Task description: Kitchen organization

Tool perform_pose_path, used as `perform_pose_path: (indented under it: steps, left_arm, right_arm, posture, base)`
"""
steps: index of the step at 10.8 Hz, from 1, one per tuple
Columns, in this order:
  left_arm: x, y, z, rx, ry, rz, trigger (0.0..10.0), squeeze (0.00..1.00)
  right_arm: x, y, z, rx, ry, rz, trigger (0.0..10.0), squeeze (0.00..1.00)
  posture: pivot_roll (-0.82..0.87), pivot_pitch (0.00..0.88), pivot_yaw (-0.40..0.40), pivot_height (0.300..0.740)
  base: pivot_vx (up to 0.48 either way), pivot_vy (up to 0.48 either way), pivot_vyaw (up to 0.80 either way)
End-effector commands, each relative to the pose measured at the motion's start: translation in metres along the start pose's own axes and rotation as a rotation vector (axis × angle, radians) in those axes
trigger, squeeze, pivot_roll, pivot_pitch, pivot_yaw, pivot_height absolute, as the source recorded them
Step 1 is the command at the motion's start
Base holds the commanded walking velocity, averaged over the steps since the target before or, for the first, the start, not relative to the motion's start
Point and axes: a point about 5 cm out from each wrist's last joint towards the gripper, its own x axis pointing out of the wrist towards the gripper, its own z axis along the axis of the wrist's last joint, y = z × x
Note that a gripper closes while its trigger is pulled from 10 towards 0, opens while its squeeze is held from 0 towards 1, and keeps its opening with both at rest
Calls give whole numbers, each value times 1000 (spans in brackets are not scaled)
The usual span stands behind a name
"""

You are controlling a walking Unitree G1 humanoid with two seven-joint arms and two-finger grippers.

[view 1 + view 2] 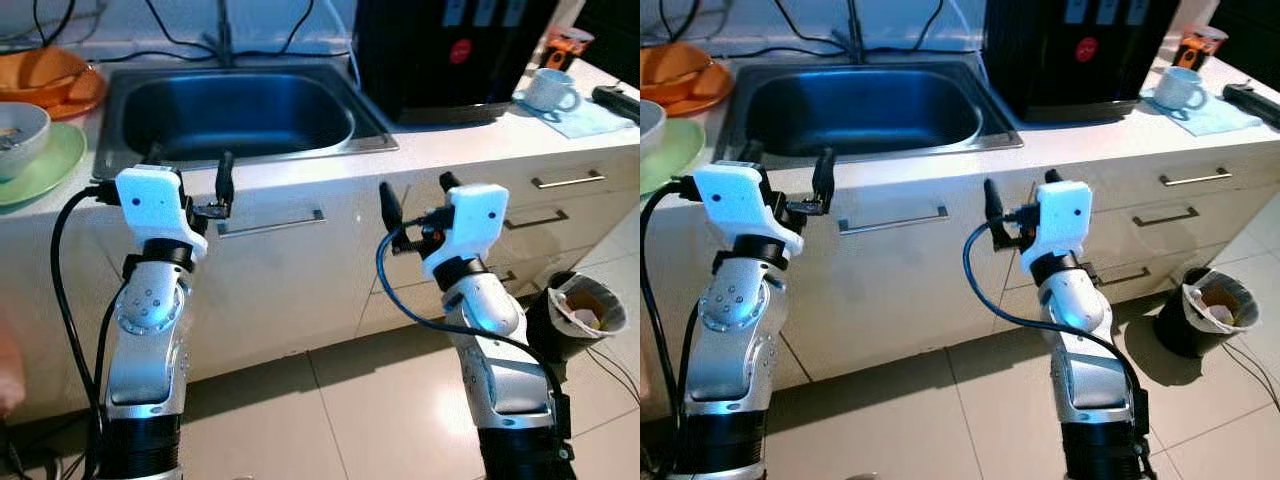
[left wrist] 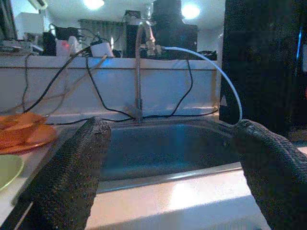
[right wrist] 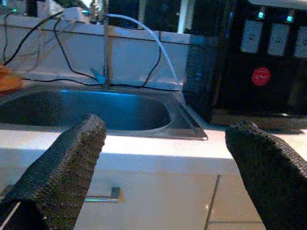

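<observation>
The white bench (image 1: 440, 150) spans the scene, with drawers and a cabinet below. A steel sink (image 1: 235, 110) is recessed in its centre. A black appliance (image 1: 450, 50) stands on the bench just right of the sink. At the left end sit an orange dish (image 1: 45, 78) and a green plate (image 1: 50, 165) carrying a bowl (image 1: 20, 135). A white cup (image 1: 552, 90) rests on a blue cloth (image 1: 590, 118) at the right end. A black bin (image 1: 575, 320) stands on the floor below. The left claw (image 1: 190, 175) and right claw (image 1: 412, 205) hover before the bench edge, fingers apart, holding nothing.
</observation>
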Motion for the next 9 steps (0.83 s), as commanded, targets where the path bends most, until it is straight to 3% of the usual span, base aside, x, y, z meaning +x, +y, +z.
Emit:
perform_pose_path:
  steps: [1,3,4,9]
  left_arm:
    - [0,-1,2,0,4,13,10000,0]
    - [1,4,-1,-7,32,47,10000,0]
    - [0,3,-3,-14,45,47,10000,0]
    - [0,0,-6,-36,66,39,10000,0]
  right_arm:
    - [-3,-9,1,7,22,-52,10000,0]
    - [-4,-11,3,-63,55,-70,10000,0]
    - [-5,-8,2,-50,57,-59,10000,0]
    - [-3,-11,4,-42,56,-81,10000,0]
  posture:
    - [58,14,-54,740]
    - [58,13,-54,740]
    - [58,13,-55,740]
    - [62,10,-56,740]
  base:
    - [0,0,0]
    - [0,0,0]
    - [0,0,513]
    - [0,0,794]
